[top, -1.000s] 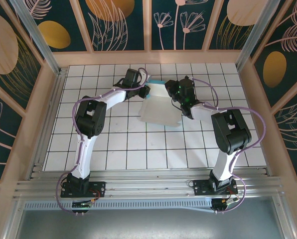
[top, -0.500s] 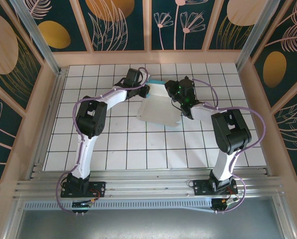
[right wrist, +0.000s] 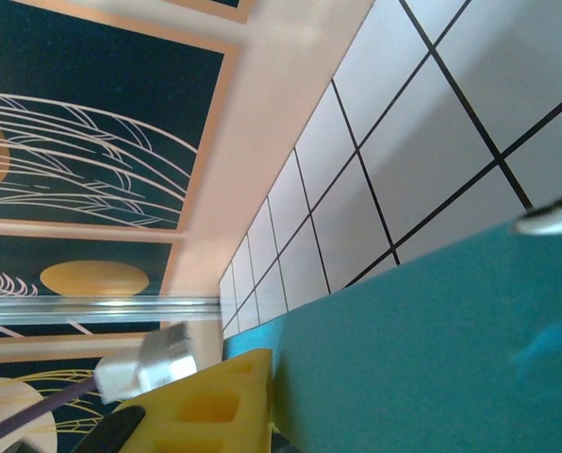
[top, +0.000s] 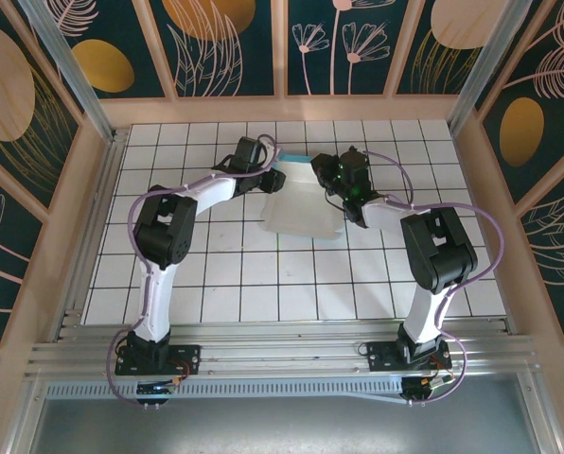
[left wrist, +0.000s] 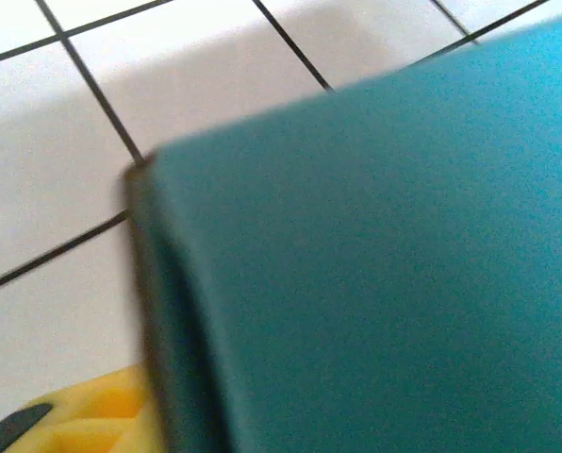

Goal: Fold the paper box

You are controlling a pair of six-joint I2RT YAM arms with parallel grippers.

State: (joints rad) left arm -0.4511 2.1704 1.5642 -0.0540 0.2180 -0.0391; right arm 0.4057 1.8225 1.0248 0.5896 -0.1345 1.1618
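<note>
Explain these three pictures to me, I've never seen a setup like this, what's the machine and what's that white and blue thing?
These are two robot arms bolted at the near edge of a tiled table. The wide picture comes from a fixed camera above and behind them. The two close-ups come from small cameras on the wrists. Each arm ends in a two-finger gripper: the left gripper and the right gripper both reach a paper box, a thin card sheet, white with a turquoise flap at its far edge. In each close-up, the turquoise card sits right beside a yellow finger pad. Whether either gripper is actually pinching the card cannot be told.
</note>
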